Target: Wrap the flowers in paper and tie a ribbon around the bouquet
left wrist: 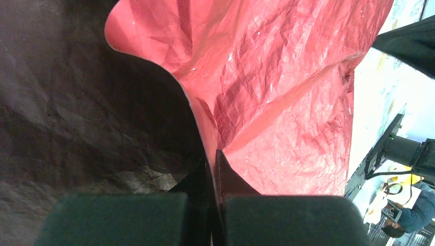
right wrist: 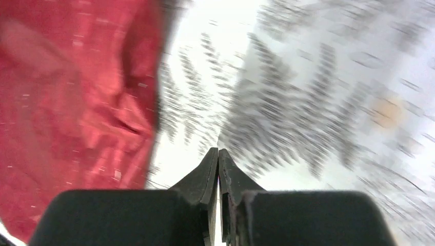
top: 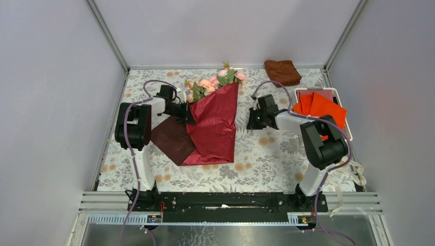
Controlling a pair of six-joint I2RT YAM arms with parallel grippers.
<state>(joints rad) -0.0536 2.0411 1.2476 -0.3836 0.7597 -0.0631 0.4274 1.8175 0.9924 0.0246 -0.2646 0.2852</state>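
Roughly half the wrapping is done. The paper (top: 218, 125) lies in the middle of the desk (top: 267, 159), its dark red face folded over the stems into a loose cone. A flap (top: 172, 138) showing the maroon-brown reverse lies flat toward the left edge. The flowers (top: 213, 82) poke out of the cone's wide end near the far edge, pink heads and leaves showing, stems hidden.

The left gripper (top: 183, 114) is clamped on the paper's left edge, the sheet pinched between its fingers (left wrist: 231, 179). The right gripper (top: 255, 122) has its fingers pressed together on nothing, just beside the paper's right edge, over bare desk.

Left to do, I judge: fold in the flap, tighten the cone, then tie. No ribbon is on the bouquet yet; cream strips (top: 356, 174) hanging by the near right corner may be it.

The desk wears a floral-print cover. A brown cloth (top: 282, 72) sits at the far right corner, near a white tray (top: 333, 90) of orange sheets (top: 320, 105). Plain pale walls with metal posts enclose the space.
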